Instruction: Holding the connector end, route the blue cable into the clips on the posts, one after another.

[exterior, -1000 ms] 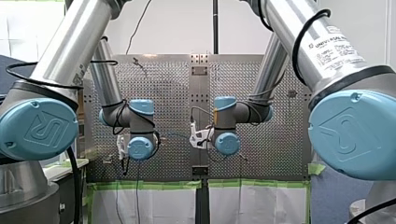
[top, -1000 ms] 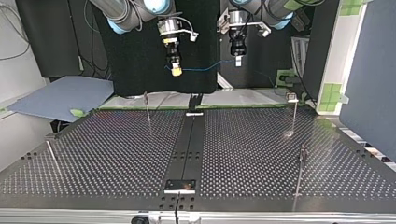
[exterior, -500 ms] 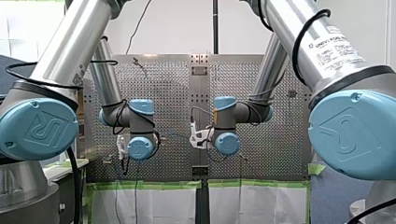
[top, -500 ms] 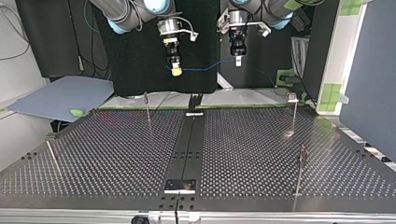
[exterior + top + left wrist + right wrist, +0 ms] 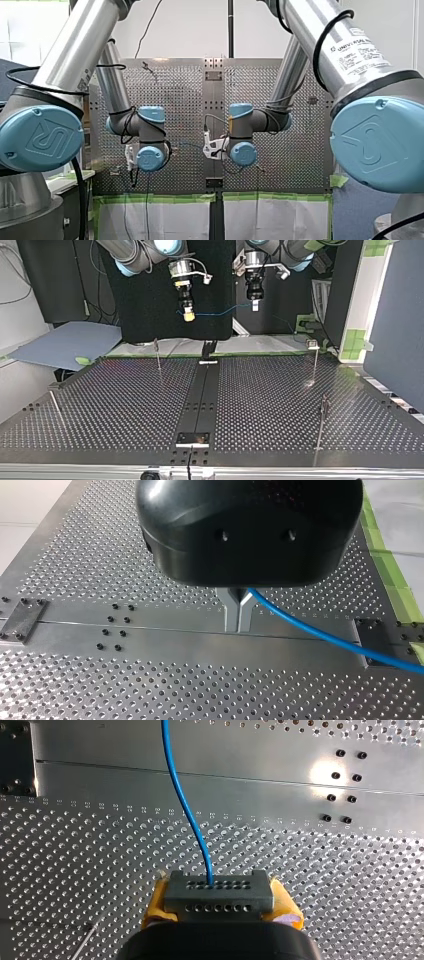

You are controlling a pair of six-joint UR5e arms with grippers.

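In the top view both grippers hang high above the far edge of the perforated table (image 5: 125, 405), with the blue cable (image 5: 215, 314) sagging slightly between them. My right gripper (image 5: 188, 316), at that view's left, shows yellow pads. In the right wrist view my right gripper (image 5: 220, 907) is shut on the grey connector (image 5: 220, 890), and the blue cable (image 5: 182, 795) runs ahead from it. My left gripper (image 5: 238, 622) has its metal fingers shut on the blue cable (image 5: 320, 635), which leaves sideways. My left gripper (image 5: 255, 305) is at the top view's right.
Thin posts with clips stand on the table: a far post at the top view's left (image 5: 158, 354), a far one at its right (image 5: 315, 360), a near one at its right (image 5: 322, 422), and a leaning rod at the near left (image 5: 55, 407). A dark centre strip (image 5: 202, 395) divides the plate.
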